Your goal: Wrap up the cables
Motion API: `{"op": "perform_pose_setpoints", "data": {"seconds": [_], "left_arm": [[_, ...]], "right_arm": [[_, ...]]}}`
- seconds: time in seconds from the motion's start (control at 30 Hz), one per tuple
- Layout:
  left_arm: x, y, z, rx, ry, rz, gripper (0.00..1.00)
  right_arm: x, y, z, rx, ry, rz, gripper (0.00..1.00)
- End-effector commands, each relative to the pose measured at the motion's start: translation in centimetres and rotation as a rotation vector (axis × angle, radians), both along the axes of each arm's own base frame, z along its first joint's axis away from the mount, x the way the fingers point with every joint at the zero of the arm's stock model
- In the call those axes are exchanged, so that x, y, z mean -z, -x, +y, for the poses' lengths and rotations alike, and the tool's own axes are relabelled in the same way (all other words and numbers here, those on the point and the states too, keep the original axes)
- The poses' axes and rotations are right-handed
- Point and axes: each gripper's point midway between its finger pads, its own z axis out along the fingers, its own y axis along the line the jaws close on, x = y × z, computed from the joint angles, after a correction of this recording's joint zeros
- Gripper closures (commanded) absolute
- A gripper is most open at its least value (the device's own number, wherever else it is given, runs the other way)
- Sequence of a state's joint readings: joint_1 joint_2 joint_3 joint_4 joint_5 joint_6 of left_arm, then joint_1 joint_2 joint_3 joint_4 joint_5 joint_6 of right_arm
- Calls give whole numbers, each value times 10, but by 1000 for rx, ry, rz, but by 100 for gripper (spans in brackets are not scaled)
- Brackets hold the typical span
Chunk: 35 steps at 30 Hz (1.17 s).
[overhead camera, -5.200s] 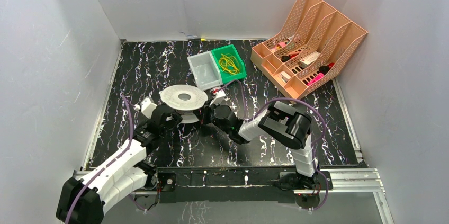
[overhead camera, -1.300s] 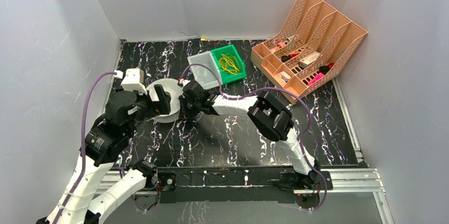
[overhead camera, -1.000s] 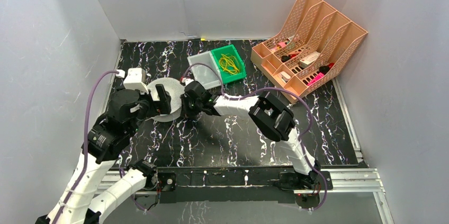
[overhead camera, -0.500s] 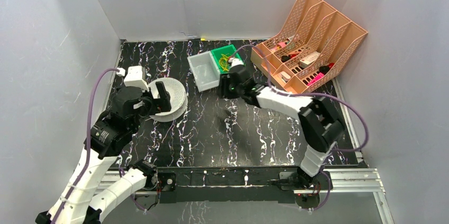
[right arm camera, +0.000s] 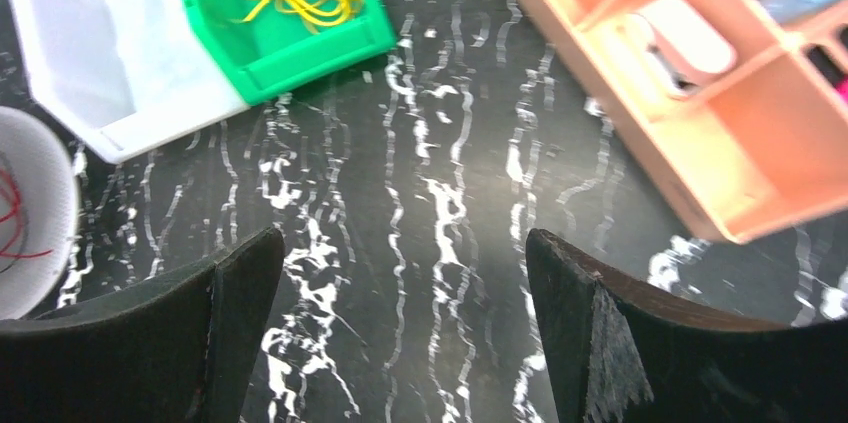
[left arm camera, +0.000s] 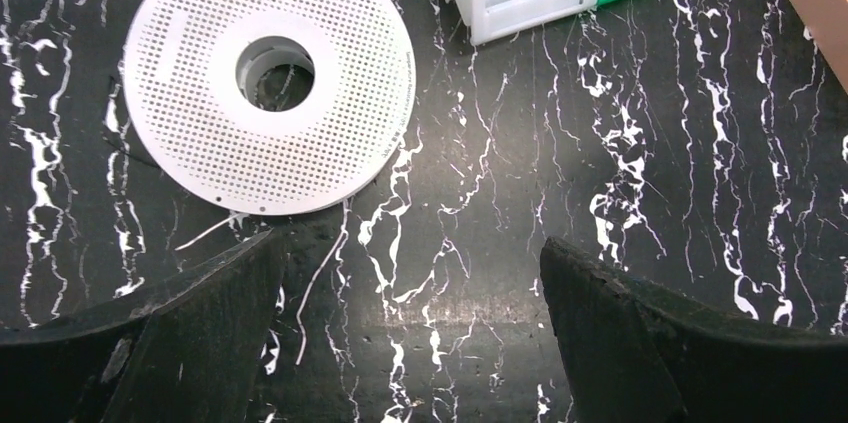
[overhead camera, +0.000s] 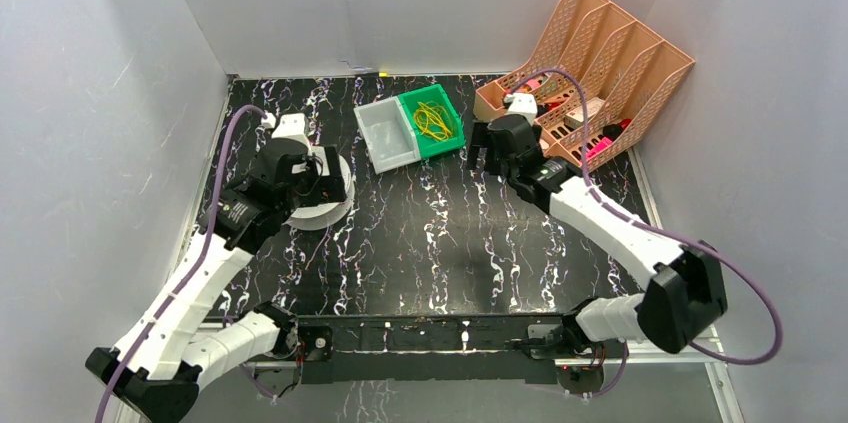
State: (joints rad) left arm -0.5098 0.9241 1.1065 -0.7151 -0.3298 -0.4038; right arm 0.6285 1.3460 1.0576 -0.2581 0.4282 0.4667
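Table (overhead camera: 430,243) is boxed by walls on the left, back and right, with a rail along the near edge. We note the widest bare marble at centre and toward that rail. Spool (left arm camera: 340,93) lies flat left of centre, flange up, hub axis vertical, apart from the white bin (overhead camera: 385,135). The green bin (overhead camera: 433,121) touches that bin's right side, and the organizer (overhead camera: 590,73) fills the far right corner. Left claw (left arm camera: 408,243) hangs above the table just on the near side of the spool's rim, jaws spread fully, only marble and a strand of cable in view between them. Right claw (right arm camera: 402,235) sits over the gap between green bin and organizer, close to both, jaws likewise wide apart and holding nothing. Cable (right arm camera: 10,223): we see it in the left wrist view as a thin reddish strand trailing from the spool onto the marble, and in the right wrist view as a few red strands against the spool's white at the frame's left edge, running mostly up-down there with one crossing strand. The rest is probably wound on the spool.
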Motion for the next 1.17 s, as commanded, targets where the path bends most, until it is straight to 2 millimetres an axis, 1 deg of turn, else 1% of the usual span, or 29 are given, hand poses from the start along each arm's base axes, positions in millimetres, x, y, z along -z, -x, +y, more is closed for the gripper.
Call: {"op": "perform_pose_setpoints", "data": {"seconds": [0.0, 0.07, 0.13, 0.2, 0.3, 0.43, 0.57, 0.7, 0.73, 0.83, 0.93, 1.0, 1.03, 1.1, 1.13], "left_arm": [[-15, -3, -14, 25, 79, -18, 2], [-15, -3, -17, 42, 98, -41, 2], [-20, 0, -26, 93, 147, -84, 2], [-28, 2, -30, 117, 177, -120, 2], [-37, 5, -34, 192, 150, -143, 2], [-47, 4, -32, 217, 124, -179, 2], [-58, 5, -36, 235, 140, -203, 2], [-77, 11, -40, 279, 171, -244, 2], [-83, 14, -42, 298, 174, -260, 2], [-106, 24, -41, 333, 194, -320, 2], [-129, 39, -42, 388, 227, -386, 2], [-141, 49, -41, 413, 243, -431, 2], [-146, 54, -39, 418, 247, -456, 2], [-150, 58, -33, 407, 243, -490, 2], [-150, 58, -30, 393, 239, -497, 2]], "right_arm": [[-27, 20, -52, 141, 109, -48, 2], [-34, 32, -67, 181, 95, -75, 2], [-44, 45, -75, 175, 66, -106, 2], [-53, 60, -83, 168, 39, -120, 2], [-76, 79, -98, 184, -22, -177, 1], [-104, 98, -110, 175, -89, -259, 2], [-121, 111, -119, 165, -118, -308, 2], [-126, 117, -124, 162, -114, -327, 2], [-125, 117, -125, 158, -105, -329, 2], [-121, 115, -125, 154, -74, -318, 2], [-120, 112, -123, 145, -63, -318, 2], [-120, 111, -117, 107, -55, -323, 2], [-117, 112, -110, 60, -48, -306, 2], [-106, 110, -96, 15, -49, -238, 2], [-104, 108, -96, 36, -62, -225, 2]]}}
